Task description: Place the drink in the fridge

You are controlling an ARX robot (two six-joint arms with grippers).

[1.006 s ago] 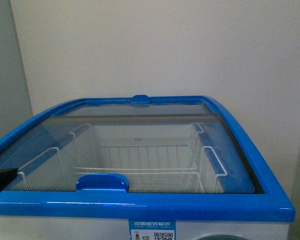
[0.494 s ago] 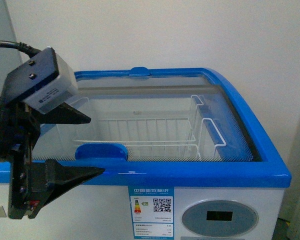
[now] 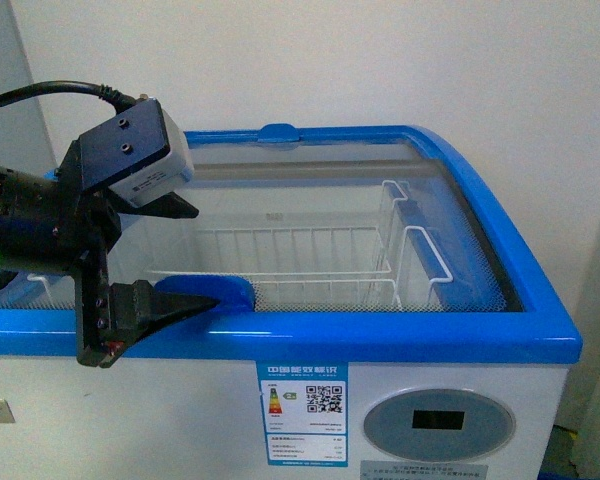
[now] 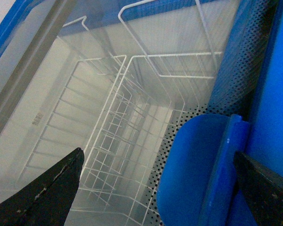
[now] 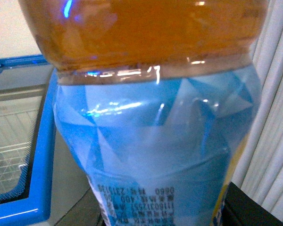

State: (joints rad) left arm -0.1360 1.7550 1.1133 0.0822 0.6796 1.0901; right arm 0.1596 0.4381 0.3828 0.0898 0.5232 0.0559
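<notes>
The fridge (image 3: 380,335) is a white chest with a blue rim and an oval grey display (image 3: 438,420). Its clear glass lid (image 3: 310,215) lies over the white wire baskets (image 3: 280,255). My left gripper (image 3: 208,257) is open above the front left of the lid. Its lower finger (image 3: 180,303) sits right by the lid's blue handle (image 3: 228,290). In the left wrist view the open left gripper (image 4: 158,154) straddles that handle (image 4: 193,174), one finger (image 4: 52,188) over the glass. The drink (image 5: 155,141), amber with a blue label, fills the right wrist view, my right gripper (image 5: 170,214) shut on it. The fridge's rim (image 5: 40,141) shows beside it.
A white wall stands behind the fridge, and a grey cabinet side (image 3: 25,100) is at the far left. An energy label (image 3: 302,412) is stuck on the fridge front. Pale ribbed material (image 5: 273,117) hangs close to the drink.
The view has dropped to show the fridge front. My left arm has come into view from the left, then risen and moved right, bringing the open gripper to the lid handle.
</notes>
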